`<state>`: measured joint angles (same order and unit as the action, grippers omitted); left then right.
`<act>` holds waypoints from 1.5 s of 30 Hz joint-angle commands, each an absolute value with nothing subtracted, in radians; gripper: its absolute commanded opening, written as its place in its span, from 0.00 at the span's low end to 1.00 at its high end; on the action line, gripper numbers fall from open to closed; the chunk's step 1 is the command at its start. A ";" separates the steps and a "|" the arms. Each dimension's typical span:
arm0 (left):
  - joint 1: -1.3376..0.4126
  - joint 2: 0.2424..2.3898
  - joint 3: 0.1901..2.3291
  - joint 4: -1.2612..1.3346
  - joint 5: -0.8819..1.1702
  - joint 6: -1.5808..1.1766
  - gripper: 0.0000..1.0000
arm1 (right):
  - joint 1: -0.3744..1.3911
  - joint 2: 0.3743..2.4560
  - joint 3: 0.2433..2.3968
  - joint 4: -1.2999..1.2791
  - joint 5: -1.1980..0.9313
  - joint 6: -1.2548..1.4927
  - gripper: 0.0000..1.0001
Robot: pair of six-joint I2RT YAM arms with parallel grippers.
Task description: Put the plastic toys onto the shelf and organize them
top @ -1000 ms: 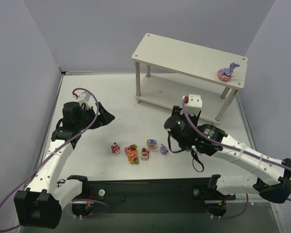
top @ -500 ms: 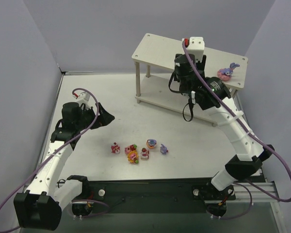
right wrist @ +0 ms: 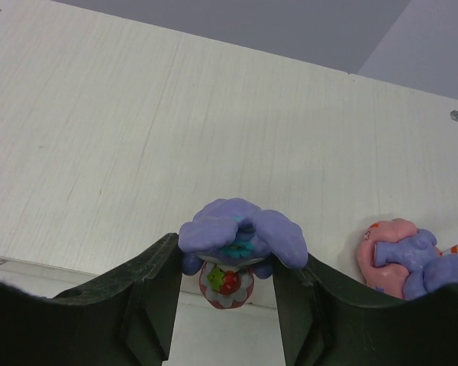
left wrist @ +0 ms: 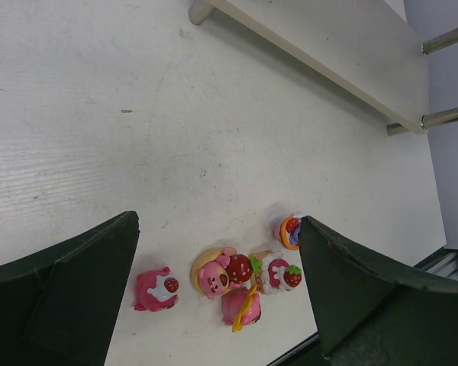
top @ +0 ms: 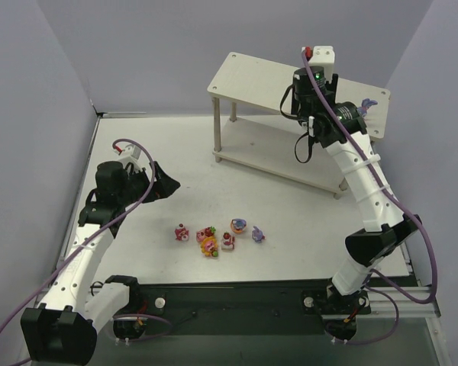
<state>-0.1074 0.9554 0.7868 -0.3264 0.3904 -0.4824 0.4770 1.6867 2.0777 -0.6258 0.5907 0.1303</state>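
Observation:
My right gripper (right wrist: 227, 268) is shut on a purple long-eared bunny (right wrist: 240, 232) with a strawberry base, held over the front edge of the shelf's top board (right wrist: 137, 137). Another purple bunny on a pink base (right wrist: 401, 255) lies on that board just to the right. In the top view the right gripper (top: 311, 90) hovers over the pale wooden shelf (top: 252, 76). Several plastic toys (top: 214, 238) sit clustered on the table. My left gripper (left wrist: 217, 223) hangs open above them, apart from the pink bear (left wrist: 216, 274) and the strawberry cake (left wrist: 278, 273).
The shelf's lower board (left wrist: 343, 53) and its legs (top: 217, 130) stand beyond the toy cluster. Grey walls close in the table on the left, back and right. A black rail (top: 229, 293) runs along the near edge between the arm bases.
The right arm has swung up from low over the table to above the shelf's top board, carrying the purple bunny. The left arm has stayed put, open.

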 commanded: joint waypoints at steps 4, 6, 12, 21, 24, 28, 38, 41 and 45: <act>-0.101 0.940 0.805 -0.307 0.408 -0.466 0.95 | 0.453 1.692 2.094 -0.620 0.549 0.130 0.00; -0.101 0.940 0.804 -0.307 0.405 -0.465 0.96 | 0.449 1.704 2.097 -0.620 0.557 0.137 0.00; -0.101 0.939 0.802 -0.308 0.402 -0.465 0.96 | 0.419 1.721 2.092 -0.620 0.580 0.204 0.01; -0.101 0.939 0.802 -0.314 0.390 -0.463 0.96 | 0.411 1.723 2.059 -0.621 0.643 0.256 0.04; -0.101 0.937 0.804 -0.314 0.385 -0.463 0.96 | 0.410 1.720 2.051 -0.621 0.652 0.259 0.10; -0.101 0.937 0.804 -0.316 0.383 -0.463 0.96 | 0.410 1.718 2.051 -0.621 0.652 0.261 0.34; -0.100 0.934 0.807 -0.321 0.374 -0.460 0.96 | 0.410 1.686 2.068 -0.614 0.600 0.242 0.67; -0.100 0.933 0.808 -0.322 0.370 -0.459 0.95 | 0.420 1.660 2.060 -0.604 0.578 0.229 0.72; -0.101 0.928 0.810 -0.327 0.362 -0.457 0.96 | 0.459 1.611 2.023 -0.591 0.569 0.203 0.75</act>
<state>-0.1074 0.9508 0.7868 -0.3336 0.3714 -0.4763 0.4236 1.7069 2.0495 -0.6083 0.5728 0.2462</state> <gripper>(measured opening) 0.956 0.743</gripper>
